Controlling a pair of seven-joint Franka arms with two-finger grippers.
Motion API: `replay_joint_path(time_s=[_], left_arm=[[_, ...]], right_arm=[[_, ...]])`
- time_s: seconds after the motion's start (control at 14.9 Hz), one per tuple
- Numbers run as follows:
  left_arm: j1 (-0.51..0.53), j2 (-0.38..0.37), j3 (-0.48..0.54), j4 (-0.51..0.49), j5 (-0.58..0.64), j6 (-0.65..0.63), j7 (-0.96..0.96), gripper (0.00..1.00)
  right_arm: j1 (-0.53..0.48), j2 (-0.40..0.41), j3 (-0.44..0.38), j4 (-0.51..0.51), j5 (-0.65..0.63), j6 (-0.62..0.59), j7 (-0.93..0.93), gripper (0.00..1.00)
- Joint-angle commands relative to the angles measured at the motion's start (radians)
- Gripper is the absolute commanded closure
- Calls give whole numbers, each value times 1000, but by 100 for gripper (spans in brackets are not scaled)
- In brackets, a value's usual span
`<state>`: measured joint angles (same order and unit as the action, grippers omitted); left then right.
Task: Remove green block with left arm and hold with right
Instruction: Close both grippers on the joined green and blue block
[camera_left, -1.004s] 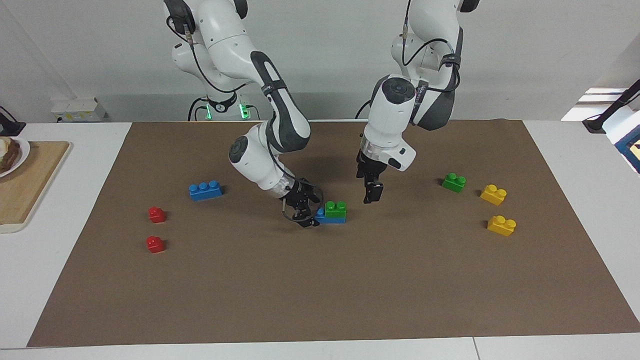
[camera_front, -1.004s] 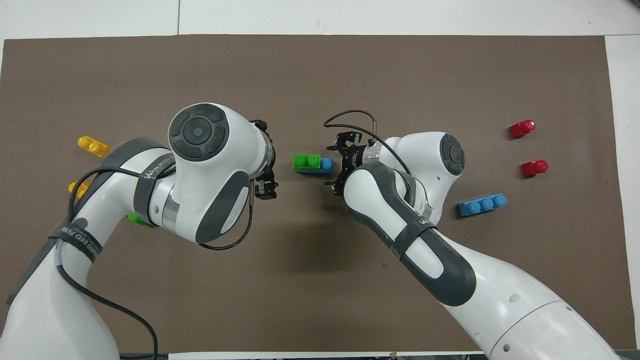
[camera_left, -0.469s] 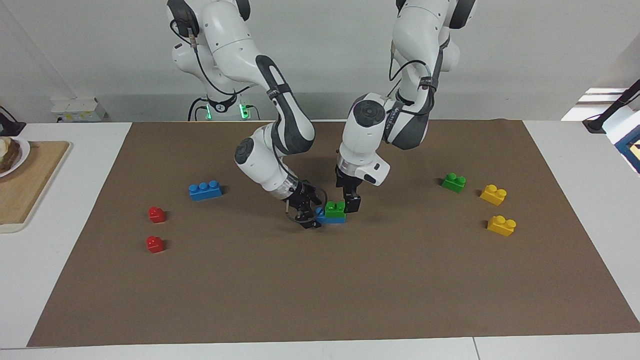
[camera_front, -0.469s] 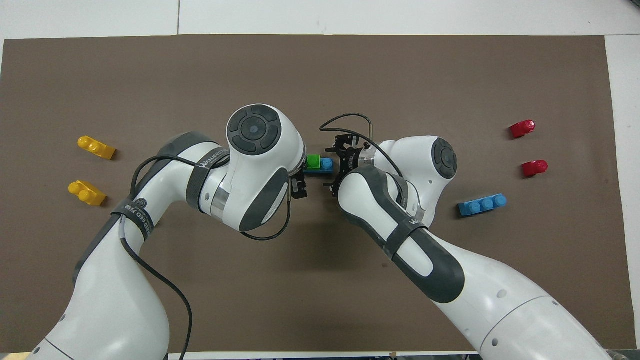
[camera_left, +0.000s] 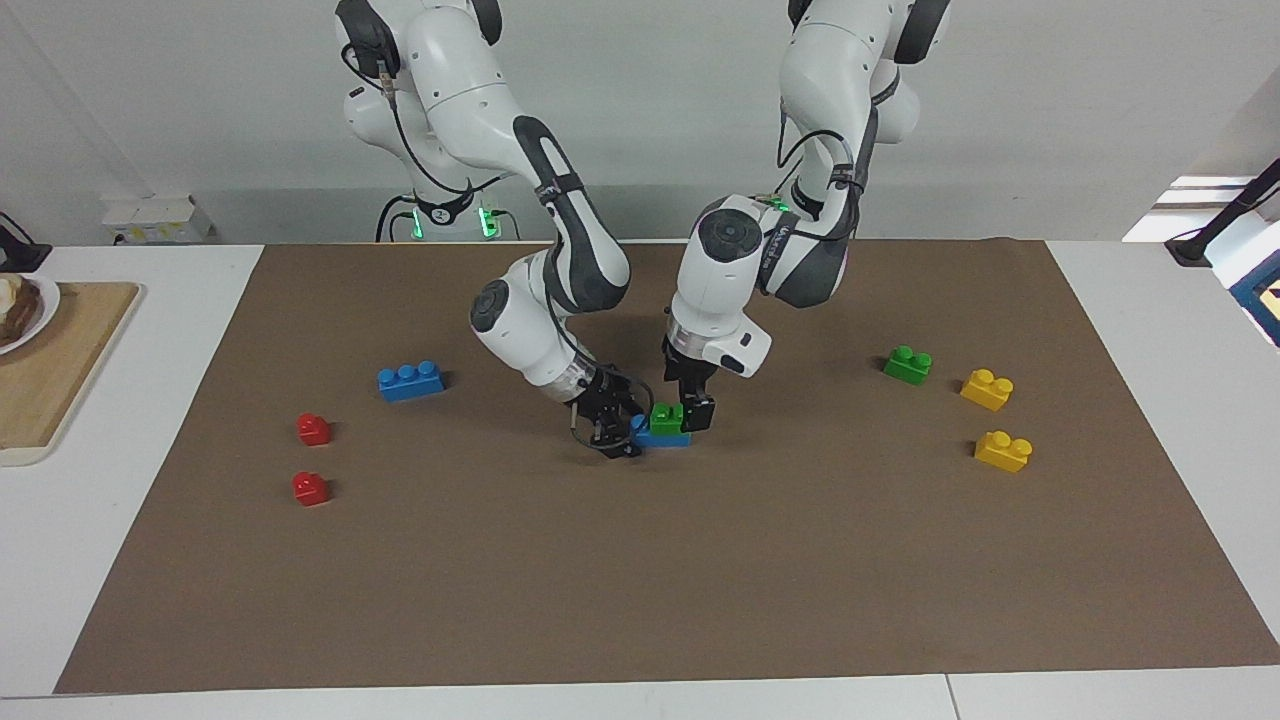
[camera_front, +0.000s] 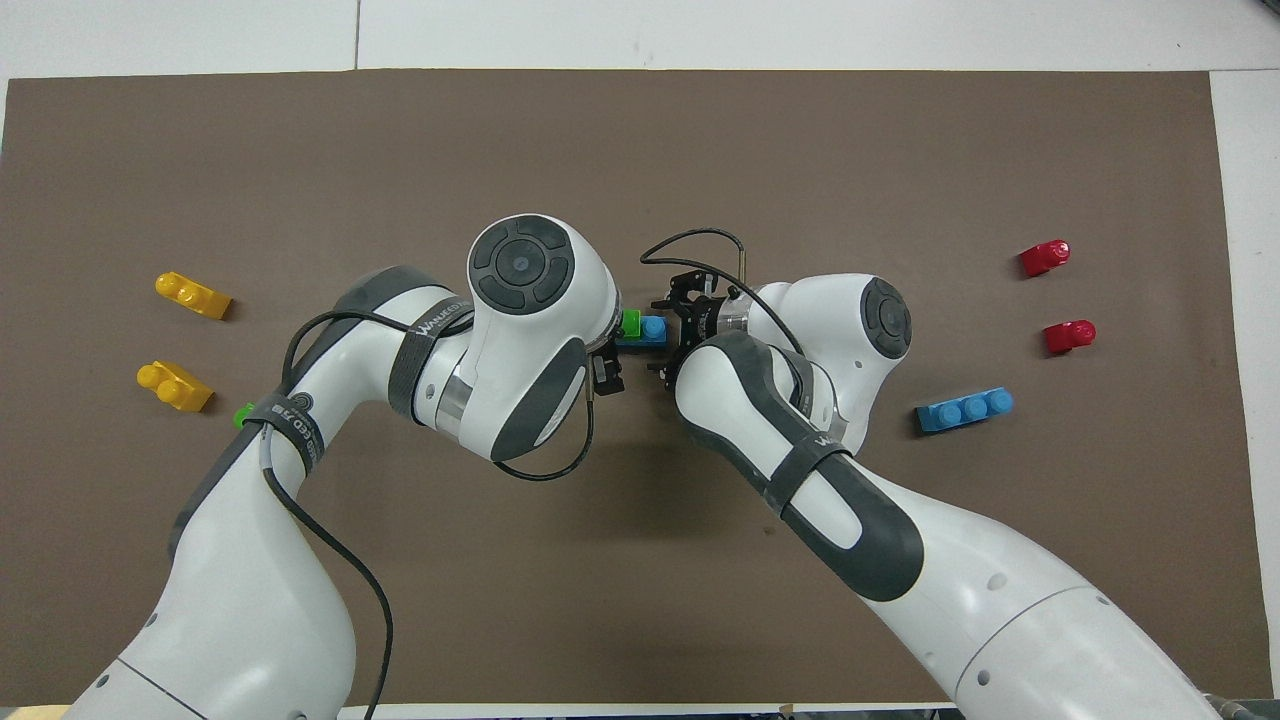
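**Both grippers at the green-on-blue stack, mid-mat**

I see the green block (camera_left: 667, 417) sitting on top of a blue brick (camera_left: 660, 437) near the middle of the brown mat (camera_left: 700, 580) on the tabletop (camera_left: 1150, 400). Green covers the end of the blue brick toward the left arm's end; one blue stud (camera_front: 654, 327) stays bare at the end toward the right arm.

My left gripper (camera_left: 692, 410) is at the green block, pointing down. I cannot tell if the jaws are actually pinching it, or even around it. In the overhead view the left wrist covers most of the block, only a green sliver (camera_front: 631, 322) shows.

My right gripper (camera_left: 615, 430) is low and tilted, at the blue brick's bare end, touching or just beside it. I cannot tell whether its jaws are closed on the brick.

Rest of mat: a second green brick (camera_left: 908, 365) and two yellow bricks (camera_left: 987, 389) (camera_left: 1003, 450) toward the left arm's end, well apart from the stack. A loose blue three-stud brick (camera_left: 411, 381) and two red pieces (camera_left: 314, 429) (camera_left: 310, 488) toward the right arm's end. Wooden board (camera_left: 50, 370) with a plate (camera_left: 20, 310) at the tabletop edge, off the mat.
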<state>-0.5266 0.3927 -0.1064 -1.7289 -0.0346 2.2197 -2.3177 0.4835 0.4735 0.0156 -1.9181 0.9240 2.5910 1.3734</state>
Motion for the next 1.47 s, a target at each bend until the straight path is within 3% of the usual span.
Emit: replay_joint_path(time_s=[0.0, 0.2, 0.33, 0.67, 0.8, 1.07, 1.27, 1.34, 1.41], left_arm=[[-24, 23, 17, 2, 18, 32, -37, 0], [-24, 23, 17, -3, 19, 32, -37, 0], [-30, 21, 17, -14, 33, 32, -37, 0], [-30, 23, 17, -14, 33, 32, -37, 0], [-32, 21, 17, -15, 33, 31, -37, 0], [-32, 21, 17, -20, 33, 29, -37, 0], [-33, 21, 17, -21, 45, 34, -37, 46], [-33, 21, 16, -21, 50, 34, -37, 78], [-35, 21, 16, -21, 50, 31, -37, 100]], right_arm=[[9, 11, -3, 10, 29, 20, -4, 26], [9, 10, -3, 10, 30, 20, -4, 27], [9, 10, -3, 10, 29, 20, -4, 34], [10, 14, -3, 13, 30, 44, -5, 70], [12, 14, -3, 14, 30, 49, -7, 100], [21, 17, -3, 11, 32, 63, -28, 100], [21, 17, -3, 10, 74, 67, -30, 100], [21, 17, -3, 8, 75, 81, -31, 100], [24, 17, -3, 7, 75, 87, -31, 100]])
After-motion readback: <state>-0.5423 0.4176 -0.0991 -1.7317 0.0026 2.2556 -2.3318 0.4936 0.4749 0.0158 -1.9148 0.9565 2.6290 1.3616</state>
